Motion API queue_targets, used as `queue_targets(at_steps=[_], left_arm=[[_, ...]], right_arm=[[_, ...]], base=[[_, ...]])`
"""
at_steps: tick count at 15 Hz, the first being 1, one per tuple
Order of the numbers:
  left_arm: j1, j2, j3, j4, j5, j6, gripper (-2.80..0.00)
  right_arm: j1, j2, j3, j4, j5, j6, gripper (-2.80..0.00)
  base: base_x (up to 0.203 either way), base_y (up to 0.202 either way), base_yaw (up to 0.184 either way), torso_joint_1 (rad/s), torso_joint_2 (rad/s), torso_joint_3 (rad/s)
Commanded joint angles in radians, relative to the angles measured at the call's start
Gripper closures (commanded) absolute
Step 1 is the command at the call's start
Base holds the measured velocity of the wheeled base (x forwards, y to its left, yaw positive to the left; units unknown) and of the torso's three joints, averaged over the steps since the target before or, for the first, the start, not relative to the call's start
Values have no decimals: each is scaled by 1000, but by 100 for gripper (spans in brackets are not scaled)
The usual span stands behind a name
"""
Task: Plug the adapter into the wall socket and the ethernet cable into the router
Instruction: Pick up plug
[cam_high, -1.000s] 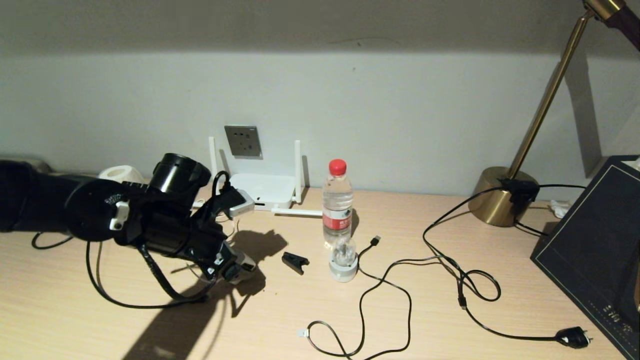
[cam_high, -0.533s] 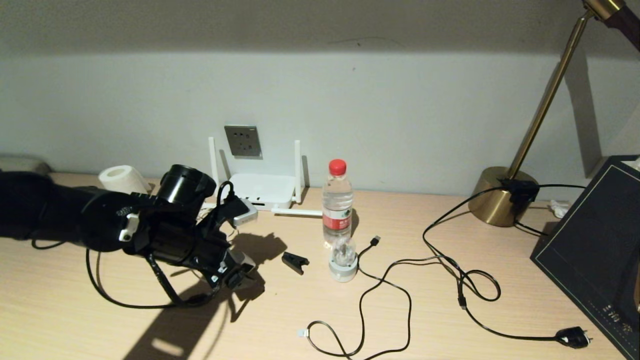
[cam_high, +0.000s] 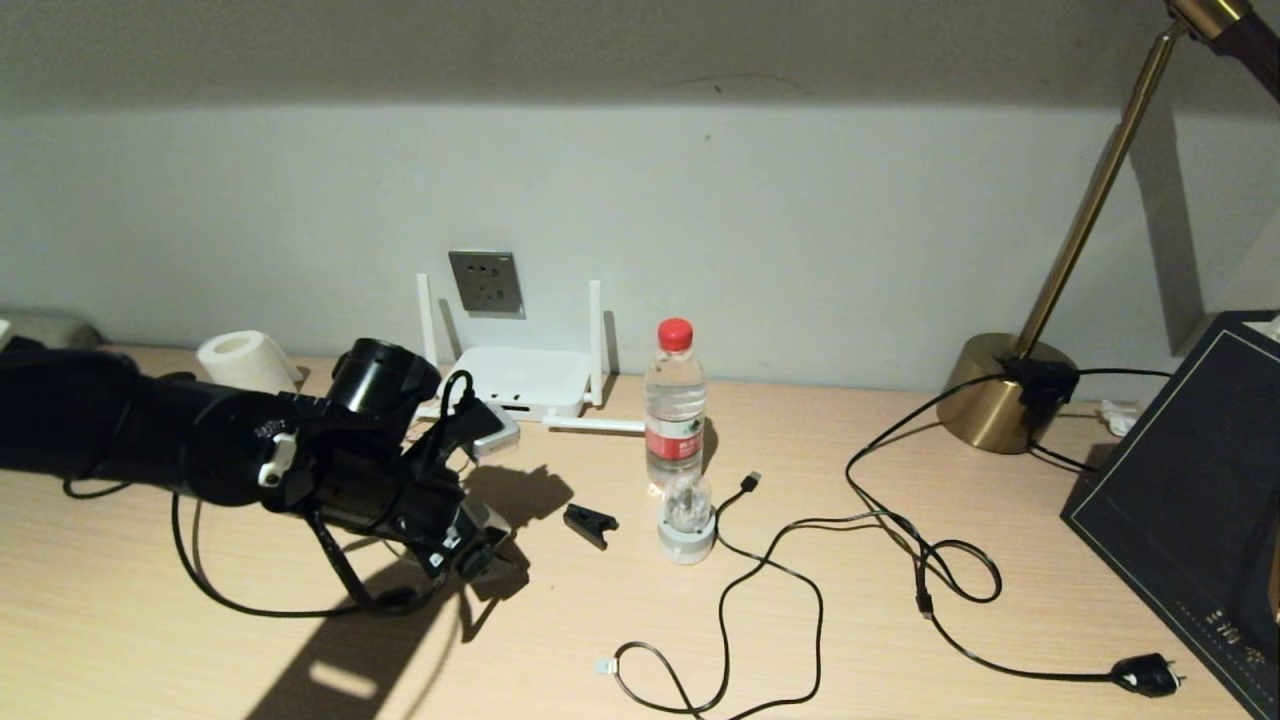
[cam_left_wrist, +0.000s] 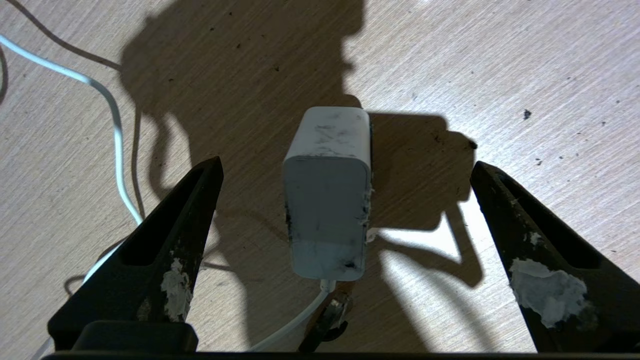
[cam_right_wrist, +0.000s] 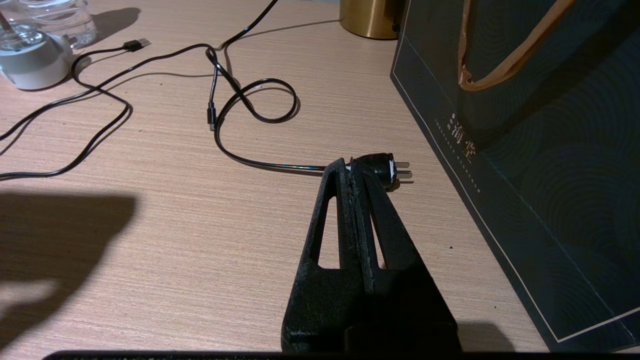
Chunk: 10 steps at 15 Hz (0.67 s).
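The white cube adapter (cam_left_wrist: 327, 200) lies on the wooden desk, its thin white cord (cam_left_wrist: 116, 120) trailing away. My left gripper (cam_left_wrist: 346, 167) hangs open just above it, one finger on either side, neither touching. In the head view that gripper (cam_high: 478, 548) is in front of the white router (cam_high: 525, 380), and the arm hides most of the adapter. The grey wall socket (cam_high: 486, 282) sits on the wall above the router. The ethernet cable's clear plug (cam_high: 603, 665) rests near the front edge. My right gripper (cam_right_wrist: 350, 167) is shut and empty, low over the desk at the far right.
A water bottle (cam_high: 675, 405), a small white domed gadget (cam_high: 686, 528) and a black clip (cam_high: 590, 525) stand right of my left gripper. A USB-tipped cable (cam_high: 752, 480), a black mains plug (cam_right_wrist: 382, 169), a brass lamp base (cam_high: 1000, 398), a dark bag (cam_high: 1190, 500) and a paper roll (cam_high: 245, 355) are also there.
My left arm has dropped lower, uncovering the paper roll. Its gripper stays over the same spot of the desk. Nothing else has moved.
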Motion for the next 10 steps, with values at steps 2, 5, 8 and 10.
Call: queue_targets(at_steps=[2,5,8,10], left_arm=[[5,-1,15,1,-4,4,-280],[14,-6,27,1,-6,4,-280],[16,0,31,-6,-14,4,-280],[17,13,39,-54,-20,5,-280]], right_arm=[[0,0,0,0,0,0,0],[0,0,0,0,0,0,0],[0,0,0,0,0,0,0],[-1,1,0,0,0,0,0]], base=[[0,0,0,0,0,0],[0,0,0,0,0,0],[0,0,0,0,0,0],[0,0,0,0,0,0]])
